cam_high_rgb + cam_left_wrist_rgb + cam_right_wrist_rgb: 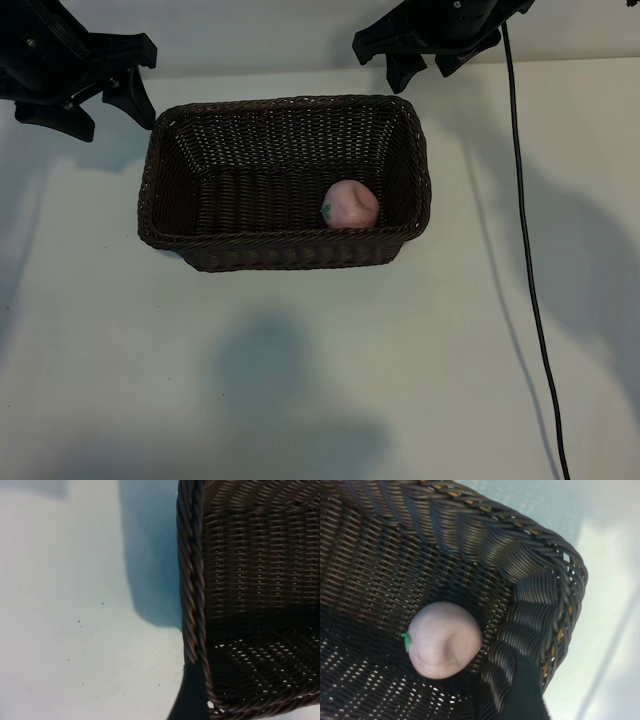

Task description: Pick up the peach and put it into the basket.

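The peach [350, 205] lay in the basket [160, 150] toward four o'clock, so the left gripper [112, 108] at ten and right gripper [422, 62] at one hung clear, both jaws apart and empty.

1. Even, fairly bright light falls on the white bench [300, 380]; broad soft shadows spread across its near part and right side.
2. The basket [160, 215] interior is dim, but its weave is easy to read.
3. In the left wrist view the basket casts a bluish shadow.
4. The peach [445, 640] looks slightly soft, without glare.
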Robot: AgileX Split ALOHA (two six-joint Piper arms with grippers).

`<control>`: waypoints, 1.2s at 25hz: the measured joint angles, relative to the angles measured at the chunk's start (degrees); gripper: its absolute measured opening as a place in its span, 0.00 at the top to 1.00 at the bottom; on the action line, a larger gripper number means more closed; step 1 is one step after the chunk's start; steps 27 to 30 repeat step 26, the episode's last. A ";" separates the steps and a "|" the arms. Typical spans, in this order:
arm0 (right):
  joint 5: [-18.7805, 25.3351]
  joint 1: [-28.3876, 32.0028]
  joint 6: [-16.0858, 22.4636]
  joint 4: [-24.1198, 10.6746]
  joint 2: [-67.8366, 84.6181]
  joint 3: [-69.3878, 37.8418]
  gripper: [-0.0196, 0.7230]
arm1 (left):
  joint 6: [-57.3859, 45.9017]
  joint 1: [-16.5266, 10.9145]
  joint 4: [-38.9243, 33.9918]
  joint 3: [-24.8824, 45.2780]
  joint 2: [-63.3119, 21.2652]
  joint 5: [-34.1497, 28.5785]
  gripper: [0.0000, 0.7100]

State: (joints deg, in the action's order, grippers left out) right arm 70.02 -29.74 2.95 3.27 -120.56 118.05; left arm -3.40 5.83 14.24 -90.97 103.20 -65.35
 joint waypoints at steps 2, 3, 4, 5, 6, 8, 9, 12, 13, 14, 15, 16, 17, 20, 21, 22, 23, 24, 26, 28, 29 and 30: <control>0.00 0.00 0.00 0.00 0.00 0.00 0.26 | 0.00 0.00 0.00 0.00 0.00 0.00 0.17; 0.00 0.00 0.00 0.00 0.00 0.00 0.26 | 0.00 0.00 0.00 0.00 0.00 0.00 0.17; 0.00 0.00 0.00 0.00 0.00 0.00 0.26 | 0.00 0.00 0.00 0.00 0.00 0.00 0.17; 0.00 0.00 0.00 0.06 0.00 0.00 0.26 | 0.00 0.00 0.00 0.00 0.00 0.00 0.17; 0.00 0.00 0.00 0.11 0.00 0.00 0.26 | 0.00 0.00 0.00 0.00 0.00 0.00 0.17; 0.00 0.00 0.00 0.50 0.00 0.00 0.26 | 0.00 0.00 0.00 0.00 0.00 0.00 0.17; 0.00 0.00 0.00 0.65 0.00 0.00 0.26 | 0.00 0.00 0.00 0.00 0.00 0.00 0.17; 0.00 0.00 0.00 1.01 0.00 0.00 0.28 | 0.00 0.00 0.00 0.00 0.00 0.00 0.17; 0.00 0.00 0.00 1.06 0.00 0.00 0.29 | 0.00 0.00 0.00 0.00 0.00 0.00 0.17; 0.00 0.00 0.00 1.06 0.00 0.00 0.29 | 0.00 0.00 0.00 0.00 0.00 0.00 0.17; 0.00 0.00 0.00 1.06 0.00 0.00 0.30 | 0.00 0.00 0.00 0.00 0.00 0.00 0.17; 0.00 0.00 0.00 1.06 0.00 0.00 0.31 | 0.00 0.00 0.00 0.00 0.00 0.00 0.17; 0.00 0.00 0.00 1.06 0.00 0.00 0.32 | 0.00 0.00 0.00 0.00 0.00 0.00 0.17; 0.00 0.00 0.00 1.13 0.00 0.00 0.35 | 0.00 0.00 0.00 0.00 0.00 0.00 0.17; 0.00 0.00 0.00 1.13 0.00 0.00 0.36 | 0.00 0.00 0.00 0.00 0.00 0.00 0.17; 0.00 0.00 0.00 1.13 0.00 0.00 0.37 | 0.00 0.00 0.00 0.00 0.00 0.00 0.17; 0.00 0.00 0.00 1.13 0.00 0.00 0.38 | 0.00 0.00 0.00 0.00 0.00 0.00 0.17; 0.00 0.00 0.00 1.13 0.00 0.00 0.39 | 0.00 0.00 0.00 0.00 0.00 0.00 0.17; 0.00 0.00 0.05 1.13 0.00 0.00 0.41 | 0.00 0.00 0.00 0.00 0.00 0.00 0.17; 0.00 0.00 0.05 1.13 0.00 0.00 0.41 | 0.00 0.00 0.00 0.00 0.00 0.00 0.17; 0.00 0.00 0.05 1.13 0.00 0.00 0.41 | 0.00 0.00 0.00 0.00 0.00 0.00 0.17; 0.00 0.00 0.05 1.13 0.00 0.00 0.41 | 0.00 0.00 0.00 0.00 0.00 0.00 0.17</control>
